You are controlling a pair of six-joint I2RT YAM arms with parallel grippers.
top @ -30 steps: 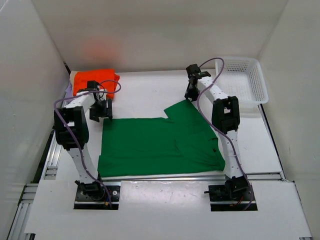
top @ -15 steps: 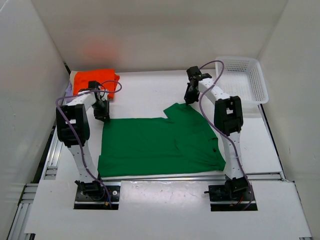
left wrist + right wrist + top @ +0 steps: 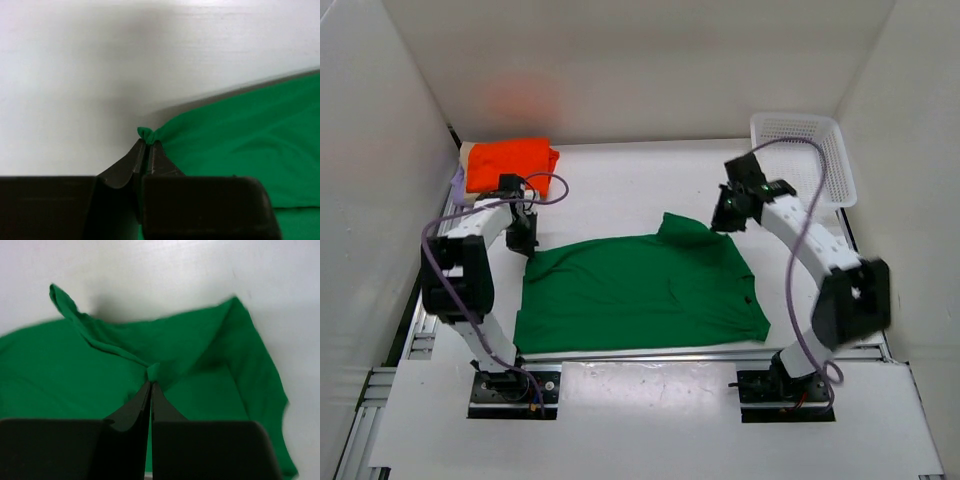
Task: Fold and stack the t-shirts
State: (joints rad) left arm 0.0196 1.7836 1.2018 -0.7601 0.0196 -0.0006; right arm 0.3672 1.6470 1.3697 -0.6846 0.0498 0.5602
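The green t-shirt (image 3: 640,290) lies spread flat across the middle of the table. My left gripper (image 3: 527,245) is shut on its far-left corner; the left wrist view shows a small tuft of green cloth (image 3: 146,133) pinched at the closed tips (image 3: 147,141). My right gripper (image 3: 722,220) is shut on a pinch of the same shirt (image 3: 154,370) at its far-right part, and the cloth (image 3: 60,365) rises in a ridge toward it. A folded orange-red t-shirt (image 3: 510,160) tops a stack at the far left, with a lavender edge (image 3: 457,183) showing beneath it.
A white mesh basket (image 3: 796,118) stands at the far right corner. White walls close in the table on the left, back and right. Both arm bases sit on the rail at the near edge.
Both grippers have shut on the green t-shirt. The right arm has swung right and nearer, drawing the far-right part of the shirt with it. The far edge is now gathered toward both grips.
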